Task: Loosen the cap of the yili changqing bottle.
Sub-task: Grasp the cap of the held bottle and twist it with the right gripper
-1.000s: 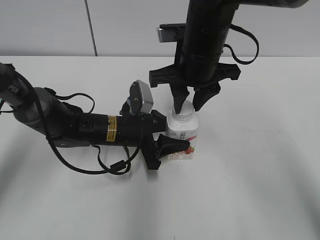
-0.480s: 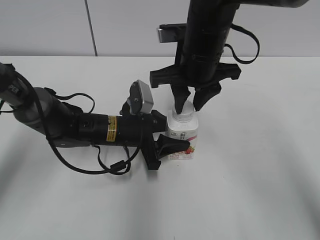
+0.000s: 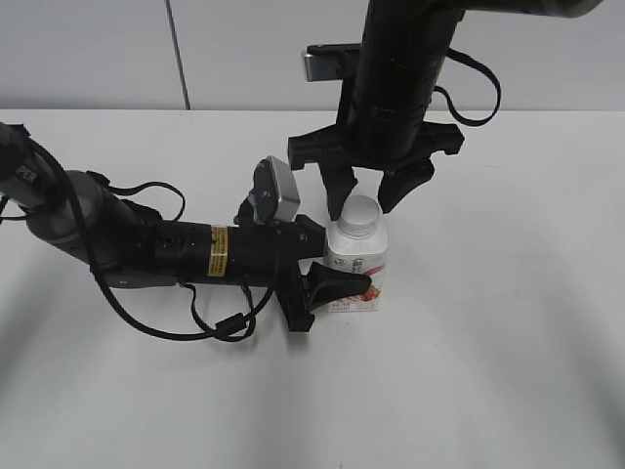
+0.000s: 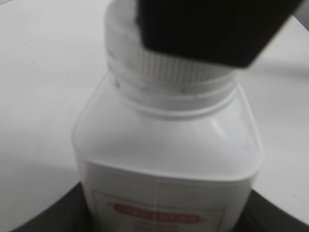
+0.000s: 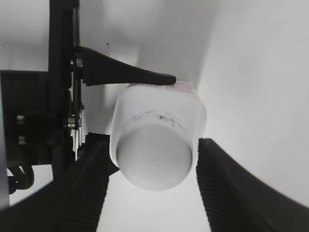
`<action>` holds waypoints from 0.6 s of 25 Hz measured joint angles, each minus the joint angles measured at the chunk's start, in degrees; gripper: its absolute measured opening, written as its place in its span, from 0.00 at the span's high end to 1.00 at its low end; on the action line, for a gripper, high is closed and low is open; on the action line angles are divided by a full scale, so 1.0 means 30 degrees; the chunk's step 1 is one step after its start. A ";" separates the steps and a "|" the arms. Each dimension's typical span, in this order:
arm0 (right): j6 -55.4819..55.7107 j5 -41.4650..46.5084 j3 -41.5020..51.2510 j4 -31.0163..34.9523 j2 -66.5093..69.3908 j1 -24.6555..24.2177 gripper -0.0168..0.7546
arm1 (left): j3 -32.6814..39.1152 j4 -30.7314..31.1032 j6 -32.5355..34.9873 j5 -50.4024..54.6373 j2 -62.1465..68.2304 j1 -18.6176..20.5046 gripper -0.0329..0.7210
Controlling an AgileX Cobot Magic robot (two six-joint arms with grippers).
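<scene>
the yili changqing bottle (image 3: 356, 264) stands upright on the white counter (image 3: 488, 342), near the middle of the exterior view. the left claw (image 3: 337, 285) reaches in from the side, low on the labelled body; one finger (image 5: 128, 73) lies along a side wall in the right wrist view, and the claw looks clenched on the bottle, though the far finger is hidden. the right claw (image 3: 363, 191) hangs straight above, released, its fingers spread to either side of the cap (image 3: 360, 212) with clear gaps showing in the right wrist view.

the bottle looks like thin white plastic, light and probably a little squashy at the walls, so a hard squeeze on the body could dent it. its squarish flat sides give the left claw a good seat against twisting. the cap (image 4: 164, 72) is small, stiff and ribbed round its rim, which should give grip; the smooth flat top offers none. the sensible hold is across the ribbed rim, low enough to catch the ridges yet above the neck ring, with both fingers square on opposite sides so it does not slip.
</scene>
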 joint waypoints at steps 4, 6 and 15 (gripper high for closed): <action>0.0000 -0.0016 0.0000 0.0000 0.0021 0.0000 0.38 | 0.0000 0.0000 0.0000 0.0000 0.0000 0.0000 0.44; -0.0021 -0.0016 0.0000 0.0000 0.0121 0.0000 0.38 | 0.0000 0.0000 0.0000 0.0000 0.0000 0.0000 0.44; -0.0021 0.0383 0.0005 0.0042 0.0537 0.0000 0.38 | 0.0000 0.0000 0.0000 -0.0003 0.0000 0.0000 0.44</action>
